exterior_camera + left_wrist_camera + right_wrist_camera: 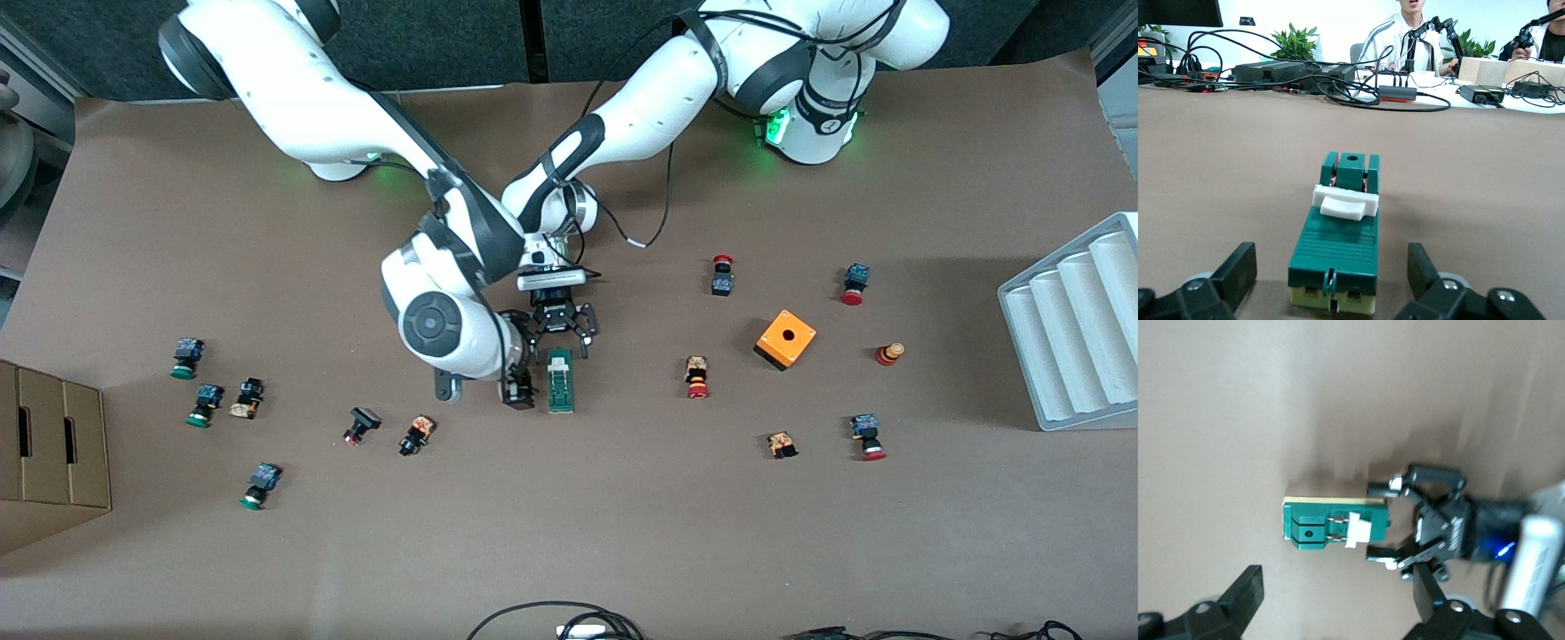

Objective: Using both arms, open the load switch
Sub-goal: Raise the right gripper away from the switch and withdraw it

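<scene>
Lying free on the table, the load switch (560,380) is flanked by the left gripper (562,331) and right gripper (518,388), both spread apart. Release appears done; withdrawal is called for next.

Load switch (560,380): you see narrow dark-green rectangular block, lying flat on table near its middle, long axis running toward front camera. White plastic lever piece (1344,203) sits across top, farther from end with round hole and two metal pins. Cream-coloured base strip shows under green body at ribbed end. Relative to orange cube (786,339): switch lies well apart from it, toward right arm's end of table, slightly nearer front camera. Block free, nothing clamped on it.
</scene>
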`<move>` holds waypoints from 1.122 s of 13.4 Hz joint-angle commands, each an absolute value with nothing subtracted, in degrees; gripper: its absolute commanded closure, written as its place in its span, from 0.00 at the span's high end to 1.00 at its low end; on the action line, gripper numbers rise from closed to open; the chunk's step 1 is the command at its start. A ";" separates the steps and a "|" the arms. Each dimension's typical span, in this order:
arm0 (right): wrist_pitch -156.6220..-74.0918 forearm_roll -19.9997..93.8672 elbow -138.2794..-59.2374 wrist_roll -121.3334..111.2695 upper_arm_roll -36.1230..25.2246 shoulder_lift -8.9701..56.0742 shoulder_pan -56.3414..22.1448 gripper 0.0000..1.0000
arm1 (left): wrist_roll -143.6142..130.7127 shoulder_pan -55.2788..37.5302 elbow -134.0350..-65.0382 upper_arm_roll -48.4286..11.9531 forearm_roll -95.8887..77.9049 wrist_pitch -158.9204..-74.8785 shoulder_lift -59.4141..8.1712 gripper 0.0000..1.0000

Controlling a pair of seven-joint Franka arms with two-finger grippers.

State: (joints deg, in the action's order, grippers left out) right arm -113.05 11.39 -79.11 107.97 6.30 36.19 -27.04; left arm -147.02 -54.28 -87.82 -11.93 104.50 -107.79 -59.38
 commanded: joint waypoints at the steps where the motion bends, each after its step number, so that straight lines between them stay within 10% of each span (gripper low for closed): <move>1: -107.08 10.11 -83.31 92.53 6.59 28.33 -22.69 1.00 | -146.43 -54.05 -87.63 -12.22 104.77 -107.84 -58.71 1.00; 10: -93.27 10.02 -89.30 30.64 6.95 10.30 -2.92 1.00 | -124.40 -53.97 -86.57 -12.66 92.82 -108.72 -53.71 1.00; 15: -90.87 7.39 -89.91 -1.61 -5.95 4.67 -2.28 1.00 | -100.52 -53.09 -83.86 -12.57 77.65 -113.02 -48.78 1.00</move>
State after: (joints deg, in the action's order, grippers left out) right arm -90.69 8.86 -87.35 7.84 -2.29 7.96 -1.87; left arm -109.49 -53.62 -85.03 -12.38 83.54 -111.53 -50.86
